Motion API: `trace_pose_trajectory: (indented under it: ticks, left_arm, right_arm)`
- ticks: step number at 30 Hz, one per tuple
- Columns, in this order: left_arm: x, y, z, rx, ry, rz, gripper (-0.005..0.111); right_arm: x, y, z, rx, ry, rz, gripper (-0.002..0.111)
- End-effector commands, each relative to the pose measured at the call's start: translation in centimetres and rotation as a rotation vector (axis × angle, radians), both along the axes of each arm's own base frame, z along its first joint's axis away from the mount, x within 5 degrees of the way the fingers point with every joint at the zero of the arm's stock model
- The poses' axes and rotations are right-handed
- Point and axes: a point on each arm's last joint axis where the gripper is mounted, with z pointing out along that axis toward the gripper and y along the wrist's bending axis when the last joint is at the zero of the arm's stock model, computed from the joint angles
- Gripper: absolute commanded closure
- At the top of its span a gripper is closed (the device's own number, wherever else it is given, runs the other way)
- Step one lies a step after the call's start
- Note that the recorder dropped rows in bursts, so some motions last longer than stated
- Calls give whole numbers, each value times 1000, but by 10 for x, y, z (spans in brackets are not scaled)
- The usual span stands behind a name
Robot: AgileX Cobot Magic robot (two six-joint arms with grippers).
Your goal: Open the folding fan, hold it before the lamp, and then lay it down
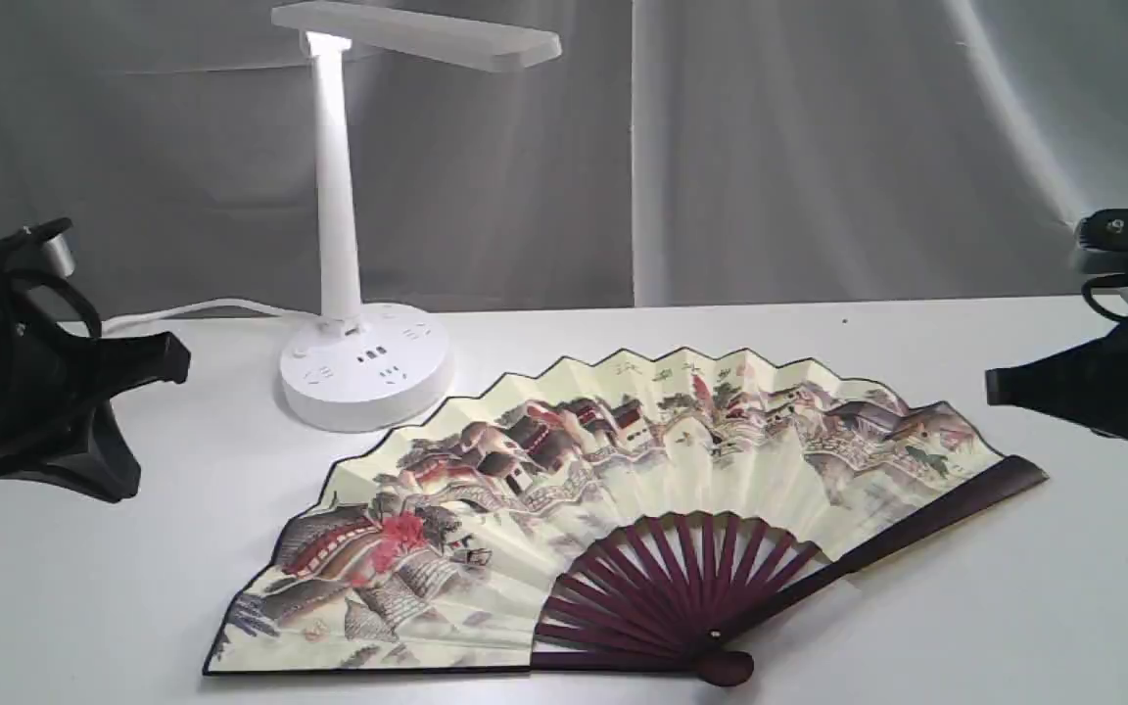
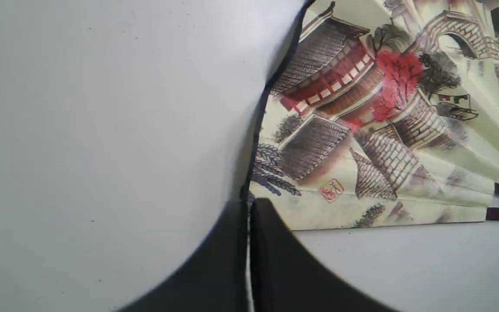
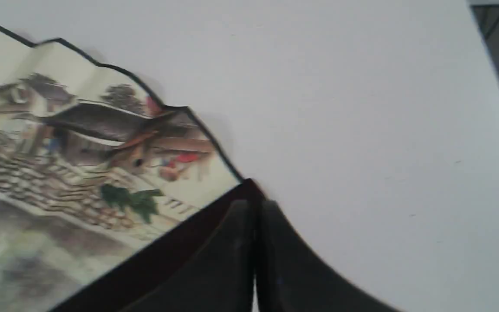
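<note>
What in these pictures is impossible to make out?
- Exterior view: writing along the top of the folding fan, too small to read.
- Exterior view: the cord of the lamp, lost behind the left gripper.
- Exterior view: the arm behind the right gripper, cut off by the picture's edge.
- Right wrist view: the fan's painted details, blurred.

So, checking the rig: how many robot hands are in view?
2: the left hand left of the lamp, the right hand right of the folding fan. Both shut, empty.
</note>
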Motion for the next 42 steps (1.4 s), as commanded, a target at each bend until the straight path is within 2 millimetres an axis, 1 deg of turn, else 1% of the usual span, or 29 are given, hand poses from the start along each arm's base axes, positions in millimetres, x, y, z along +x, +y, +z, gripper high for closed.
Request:
trace_pose_trajectory:
  ticks: [1, 5, 6, 9, 10, 11, 14, 17, 20, 22, 25, 29, 31, 35, 37, 42]
  left_arm:
    - [2, 1, 3, 9, -26, 13, 106]
    - [4, 2, 3, 12, -43, 16, 106]
    - [4, 2, 3, 13, -46, 17, 106]
    - [6, 2, 4, 12, -71, 26, 106]
    - [7, 2, 4, 10, -74, 31, 106]
    - [7, 2, 4, 6, -77, 33, 106]
    - [7, 2, 4, 6, -73, 32, 106]
    - [6, 1, 4, 5, -67, 30, 106]
    - [6, 2, 4, 10, -60, 23, 106]
    - [5, 3, 3, 29, -54, 8, 106]
    - [3, 9, 1, 106, -38, -16, 107]
    - [0, 15, 0, 179, -8, -12, 107]
    - [-1, 17, -1, 200, 6, -1, 107]
    - [-5, 18, 4, 204, -3, -2, 107]
    - [-9, 18, 10, 203, -27, 2, 107]
    - [-22, 18, 22, 207, -56, -11, 107]
  right_arm:
    - [0, -18, 0, -219, 27, -51, 108]
    - [-8, -38, 0, -354, 62, -254, 108]
    - [-10, -42, 0, -387, 82, -280, 108]
    - [-17, -43, -5, -432, 214, -252, 108]
    - [-21, -42, -9, -426, 283, -234, 108]
    - [-22, -41, -11, -414, 313, -229, 108]
    - [-33, -39, -17, -334, 420, -281, 108]
    - [-39, -35, -14, -256, 446, -322, 108]
    - [-41, -28, -2, -192, 424, -248, 108]
    - [-43, -20, 12, -103, 375, -207, 108]
    - [-49, -9, 27, 1, 343, -152, 108]
    - [-57, 6, 42, 135, 334, -51, 108]
    - [-63, 12, 45, 176, 369, 0, 108]
    - [-70, 18, 48, 252, 419, -3, 108]
    - [-71, 18, 47, 251, 432, 0, 108]
    - [-72, 14, 47, 176, 449, 23, 108]
